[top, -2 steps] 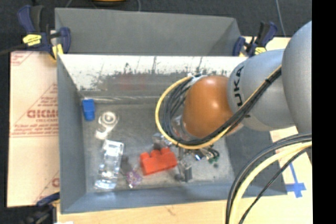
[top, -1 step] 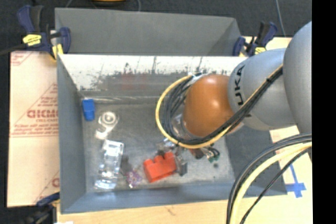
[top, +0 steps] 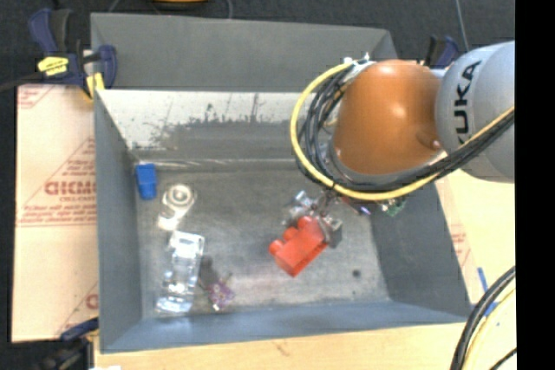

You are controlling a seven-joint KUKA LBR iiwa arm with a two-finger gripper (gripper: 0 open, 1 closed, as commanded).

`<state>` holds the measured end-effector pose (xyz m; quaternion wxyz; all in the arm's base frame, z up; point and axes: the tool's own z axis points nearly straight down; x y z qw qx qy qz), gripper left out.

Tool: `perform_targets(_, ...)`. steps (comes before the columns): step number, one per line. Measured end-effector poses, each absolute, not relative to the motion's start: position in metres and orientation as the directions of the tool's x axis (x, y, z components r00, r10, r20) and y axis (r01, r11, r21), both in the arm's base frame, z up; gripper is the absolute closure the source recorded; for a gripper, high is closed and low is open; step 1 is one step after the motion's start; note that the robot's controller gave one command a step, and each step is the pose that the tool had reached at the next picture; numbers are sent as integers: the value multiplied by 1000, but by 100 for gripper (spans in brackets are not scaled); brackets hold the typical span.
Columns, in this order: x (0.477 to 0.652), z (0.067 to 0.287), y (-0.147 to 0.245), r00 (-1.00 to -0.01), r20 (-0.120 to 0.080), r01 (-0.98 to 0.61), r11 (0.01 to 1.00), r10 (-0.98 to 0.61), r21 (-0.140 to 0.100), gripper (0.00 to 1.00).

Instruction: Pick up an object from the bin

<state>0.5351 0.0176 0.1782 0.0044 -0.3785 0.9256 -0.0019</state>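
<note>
Camera view puts the hand [top: 315, 217] at the upper end of a red block [top: 295, 254] lying right of centre on the bin [top: 260, 113] floor. Gripped so near its end, the block could tip and slip free on lifting. Whether the hand is open or grips it cannot be told.

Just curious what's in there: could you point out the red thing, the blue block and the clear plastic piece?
red thing [top: 295, 251]: camera view, middle of its body.
blue block [top: 146, 180]: camera view, its top face.
clear plastic piece [top: 180, 271]: camera view, its middle.
</note>
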Motion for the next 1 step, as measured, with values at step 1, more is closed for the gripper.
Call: perform_targets(1,518,276,23,-717,-8,-697,717,-697,-8,100)
